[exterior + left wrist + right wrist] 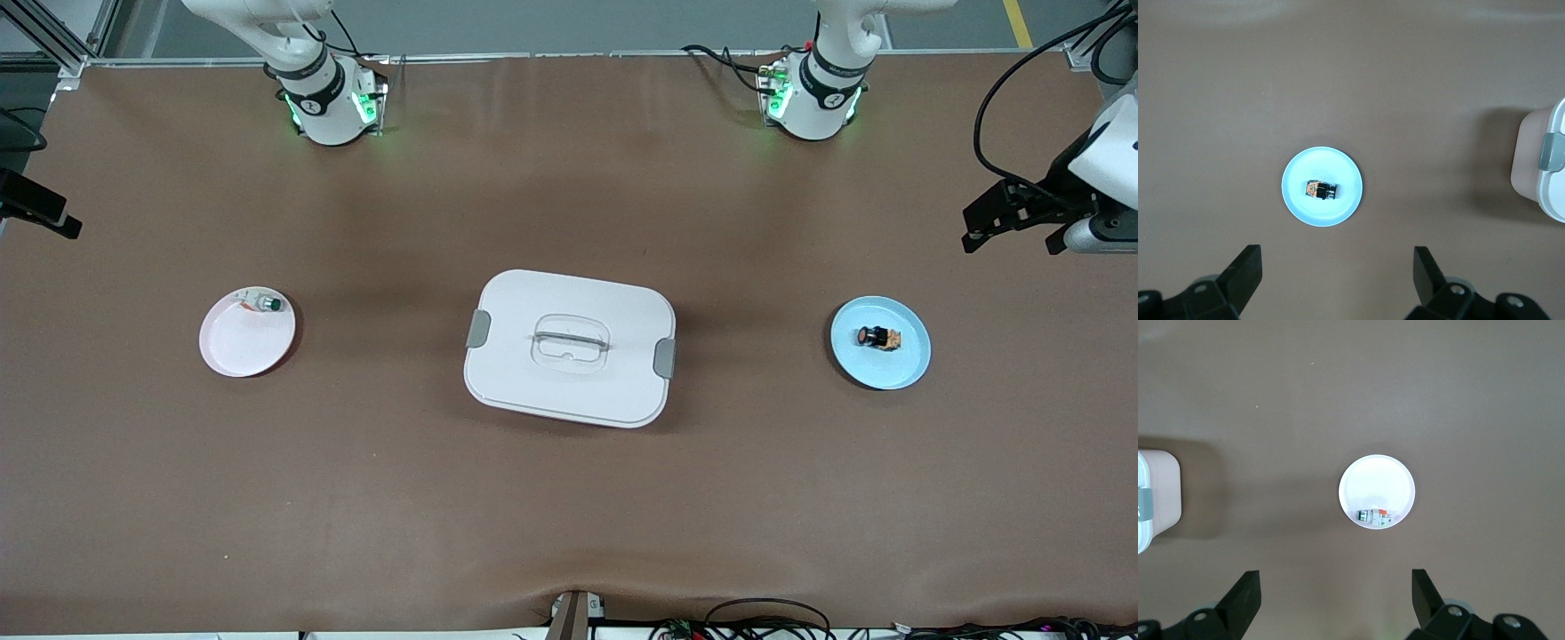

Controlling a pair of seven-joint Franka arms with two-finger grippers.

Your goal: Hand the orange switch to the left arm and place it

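- Front view: a black and tan part lies on the blue plate (pixel 907 366) toward the left arm's end of the tabletop (pixel 569 498), with the box (pixel 569 348) in the middle and the pink plate (pixel 240 347) with the small green-tipped orange switch toward the right arm's end. The left gripper (pixel 1013 218) hangs high over the tabletop's edge; the right gripper (pixel 40 213) is barely in view over the other end. Nothing is grasped, so the pickup looks not yet begun.
- Left wrist view: the left gripper's fingers (pixel 1245 270) are spread wide and empty, high above the black and tan part on its plate, with the box's corner at the frame edge. The next move likely calls for a descent of the right gripper centred on the switch.
- Right wrist view: the right gripper's fingers (pixel 1245 595) are also wide apart and empty, above the pink plate; this arm is the one to pick up the switch.
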